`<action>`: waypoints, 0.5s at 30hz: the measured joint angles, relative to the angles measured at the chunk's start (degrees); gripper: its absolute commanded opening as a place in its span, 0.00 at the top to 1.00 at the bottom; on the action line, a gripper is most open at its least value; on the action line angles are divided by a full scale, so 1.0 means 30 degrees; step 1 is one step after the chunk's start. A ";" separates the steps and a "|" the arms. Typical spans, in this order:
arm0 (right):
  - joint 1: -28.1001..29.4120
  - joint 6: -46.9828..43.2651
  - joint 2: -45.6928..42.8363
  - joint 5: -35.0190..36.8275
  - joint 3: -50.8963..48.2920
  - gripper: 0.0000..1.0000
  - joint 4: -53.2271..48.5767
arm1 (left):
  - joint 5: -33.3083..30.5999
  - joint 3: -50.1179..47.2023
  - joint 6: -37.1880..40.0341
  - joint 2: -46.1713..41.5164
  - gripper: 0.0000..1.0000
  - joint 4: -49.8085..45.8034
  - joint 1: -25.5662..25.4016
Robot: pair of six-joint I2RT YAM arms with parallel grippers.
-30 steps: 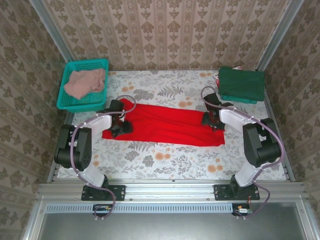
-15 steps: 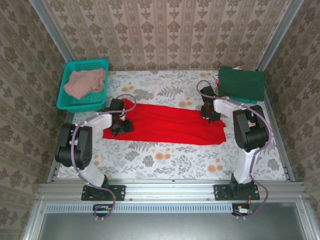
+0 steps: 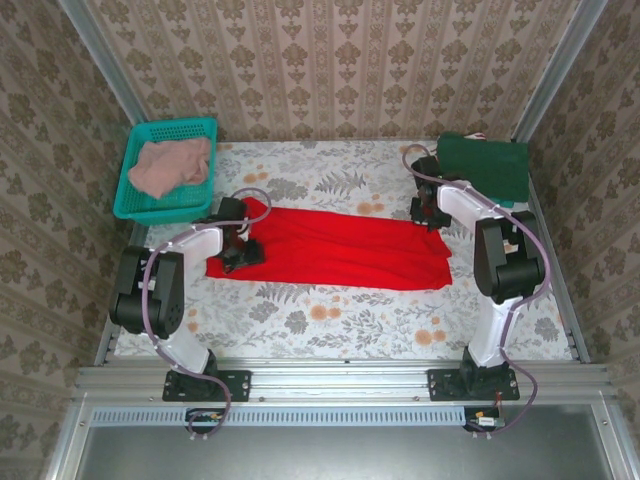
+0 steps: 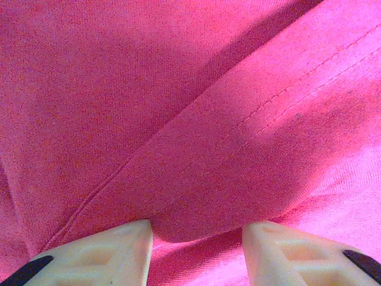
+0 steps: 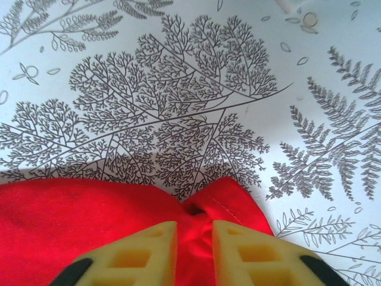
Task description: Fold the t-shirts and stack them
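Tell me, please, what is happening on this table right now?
Two robot arms are working on the red t-shirt, which lies as a long band across the table. The right gripper is at its far right corner, not yet pinching it. The left gripper is at the left end, fingers apart around a fold; a firm grip is not certain. Folded dark green t-shirts sit at the far right, and a pink t-shirt lies in the teal basket, far left.

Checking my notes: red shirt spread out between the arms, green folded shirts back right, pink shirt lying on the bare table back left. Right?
The pink shirt lies in the teal basket back left, not on the table, as the top external view shows. The red shirt and green folded shirts are as noted.
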 measured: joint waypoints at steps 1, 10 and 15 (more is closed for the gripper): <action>0.0000 -0.0080 0.0175 -0.0160 0.0000 0.70 0.0022 | 0.0007 0.0000 0.0036 0.0000 0.55 0.0000 0.0022; 0.0000 -0.0160 0.1035 -0.1472 0.0000 0.92 0.0452 | 0.0051 0.0000 0.0182 0.0007 0.58 -0.0007 0.0124; 0.0000 -0.0211 0.1027 -0.1486 0.0000 1.00 0.0525 | 0.0051 0.0000 0.0255 0.0007 0.59 -0.0007 0.0138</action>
